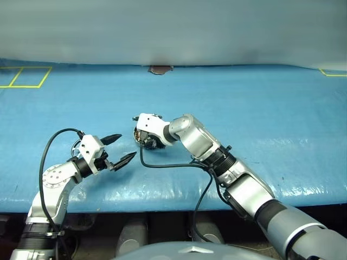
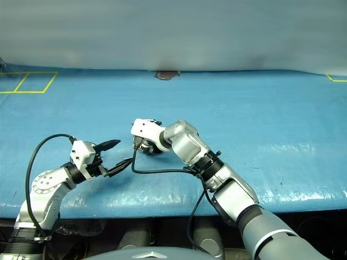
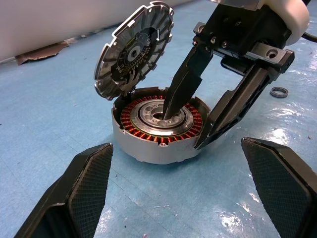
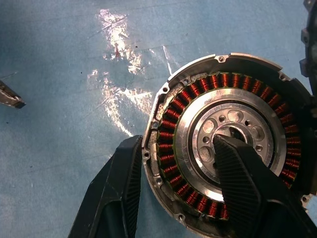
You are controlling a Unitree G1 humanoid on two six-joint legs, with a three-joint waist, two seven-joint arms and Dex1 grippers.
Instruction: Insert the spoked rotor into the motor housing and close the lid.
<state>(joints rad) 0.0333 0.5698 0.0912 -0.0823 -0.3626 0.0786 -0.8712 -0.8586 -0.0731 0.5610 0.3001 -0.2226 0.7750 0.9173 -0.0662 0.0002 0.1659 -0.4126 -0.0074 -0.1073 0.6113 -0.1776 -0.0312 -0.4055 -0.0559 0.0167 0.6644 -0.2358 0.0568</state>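
So the motor housing (image 3: 157,130) is sitting on the blue desk (image 1: 260,108), and the right gripper (image 3: 190,126) is straddling its wall: one finger is poked down into the dark centre, the other is pressed against the outside of the shell, so the jaws are clamped about half-way on the housing wall. In the right wrist view a silver ring with round holes can be seen seated inside the copper windings (image 4: 171,144). That's probably the motor's own hub; the spoked rotor (image 4: 233,131) is still out on the desk, partly behind the left gripper.

The lid (image 3: 134,49) isn't closed yet. It's propped up on edge at the housing rim, on the far side from the left jaws, tilted open like a clamshell with its patterned face showing.

The left gripper (image 1: 118,149) is parked just short of the housing with its jaws spread wide and nothing held between them. A tiny dark ring (image 3: 279,91) is lying on the desk beyond the right jaws, apart from everything.

Judged from this: insertion and lid closing are both what's left.
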